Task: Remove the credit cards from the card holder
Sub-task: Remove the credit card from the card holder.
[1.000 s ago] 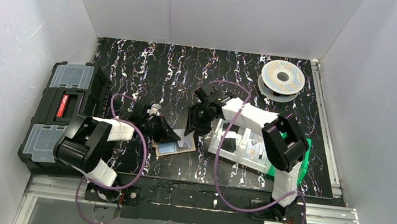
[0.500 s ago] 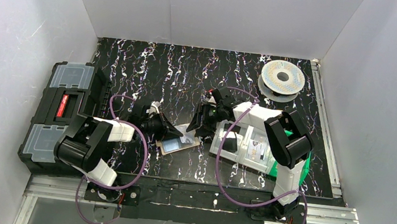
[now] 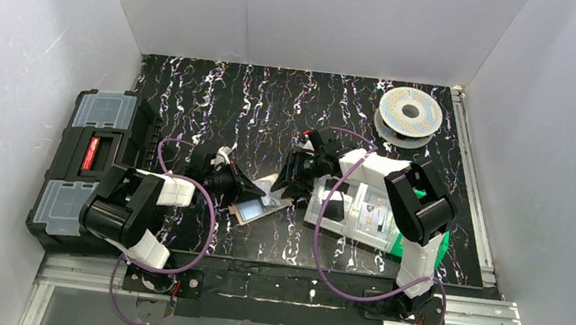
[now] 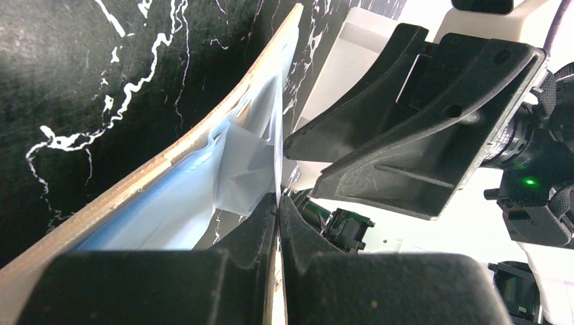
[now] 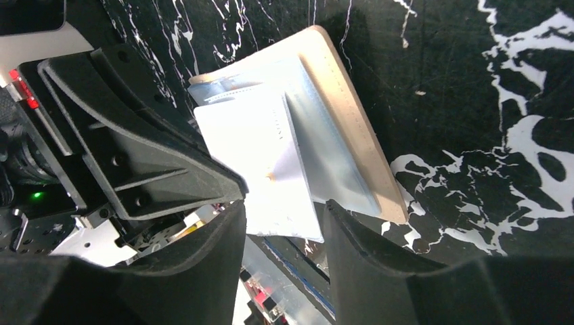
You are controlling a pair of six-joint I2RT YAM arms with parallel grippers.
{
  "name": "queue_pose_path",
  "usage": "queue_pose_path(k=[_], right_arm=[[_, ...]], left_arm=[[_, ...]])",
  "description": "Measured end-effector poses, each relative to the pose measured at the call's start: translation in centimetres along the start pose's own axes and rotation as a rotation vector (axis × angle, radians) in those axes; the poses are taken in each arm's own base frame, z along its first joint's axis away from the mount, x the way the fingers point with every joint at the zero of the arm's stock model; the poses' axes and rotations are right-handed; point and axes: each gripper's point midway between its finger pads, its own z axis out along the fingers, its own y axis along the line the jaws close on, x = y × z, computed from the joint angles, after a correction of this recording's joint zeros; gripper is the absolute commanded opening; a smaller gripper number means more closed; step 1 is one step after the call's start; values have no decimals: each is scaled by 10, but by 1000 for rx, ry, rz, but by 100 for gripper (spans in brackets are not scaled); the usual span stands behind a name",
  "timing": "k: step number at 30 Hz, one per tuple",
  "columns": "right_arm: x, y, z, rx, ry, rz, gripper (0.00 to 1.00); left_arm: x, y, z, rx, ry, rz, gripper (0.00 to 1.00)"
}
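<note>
The tan card holder (image 3: 244, 212) lies open on the black table between my two grippers; its tan edge shows in the left wrist view (image 4: 169, 152) and the right wrist view (image 5: 359, 145). A pale blue plastic sleeve lies inside it. My left gripper (image 3: 252, 190) is shut on the edge of a silvery-white plastic sleeve (image 5: 267, 159), which stands tilted up out of the holder; its jaws pinch the thin edge (image 4: 279, 198). My right gripper (image 3: 292, 181) is open (image 5: 284, 230) and hovers just right of the sleeve, touching nothing.
A black toolbox (image 3: 91, 155) stands at the left edge. A clear compartment tray (image 3: 354, 208) rests on a green bin (image 3: 445, 223) under the right arm. A filament spool (image 3: 409, 111) lies at the back right.
My left gripper holds the silvery sleeve so that it tilts up from the holder. My right gripper has drawn back slightly to the right.
</note>
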Motion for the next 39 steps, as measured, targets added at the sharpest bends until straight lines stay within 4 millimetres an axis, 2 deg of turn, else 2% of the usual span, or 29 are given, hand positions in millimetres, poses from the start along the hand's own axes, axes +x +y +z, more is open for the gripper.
queue_pose_path(k=[9, 17, 28, 34, 39], right_arm=[[6, 10, 1, -69, 37, 26, 53], [9, -4, 1, -2, 37, 52, 58], [11, -10, 9, 28, 62, 84, 55], [13, -12, 12, 28, 75, 108, 54], [13, -9, 12, 15, 79, 111, 31]], left_arm=[[2, 9, 5, 3, 16, -28, 0], [1, 6, 6, 16, 17, -31, 0], [2, 14, 8, 26, 20, -68, 0], [2, 10, 8, 45, 24, -68, 0], [1, 8, 8, 51, 22, -66, 0]])
